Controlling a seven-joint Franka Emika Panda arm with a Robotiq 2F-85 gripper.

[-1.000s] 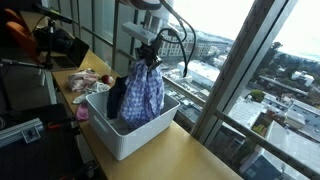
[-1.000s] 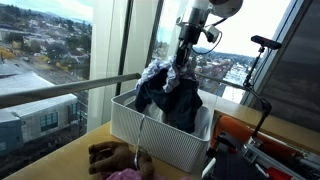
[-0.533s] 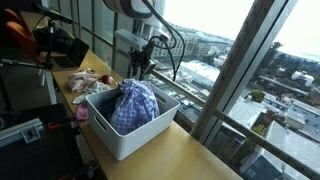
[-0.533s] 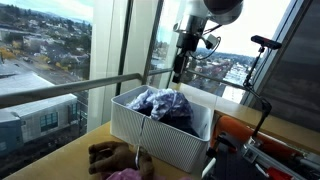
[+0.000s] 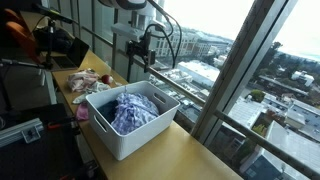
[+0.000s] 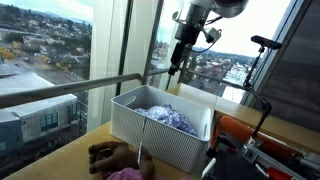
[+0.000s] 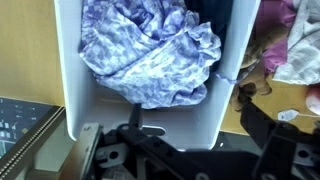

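A blue and white checked cloth (image 5: 130, 110) (image 6: 165, 118) lies crumpled inside a white rectangular basket (image 5: 120, 145) (image 6: 150, 140) on a wooden table. My gripper (image 5: 137, 57) (image 6: 176, 62) hangs well above the basket, open and holding nothing. In the wrist view the cloth (image 7: 150, 55) fills most of the basket (image 7: 150, 120), with a dark garment (image 7: 215, 12) beside it at one end. My gripper (image 7: 194, 120) shows at the bottom of that view, its two dark fingers wide apart with only the basket's wall between them.
Plush toys and pinkish fabric (image 5: 88, 80) (image 6: 115, 158) (image 7: 290, 40) lie on the table beside the basket. A window with a metal railing (image 6: 90, 85) runs right behind it. Camera gear and stands (image 5: 45, 45) crowd one end of the table (image 5: 190, 155).
The gripper held the checked cloth hanging over the basket a second ago. It has since opened, and the cloth has dropped into the basket.
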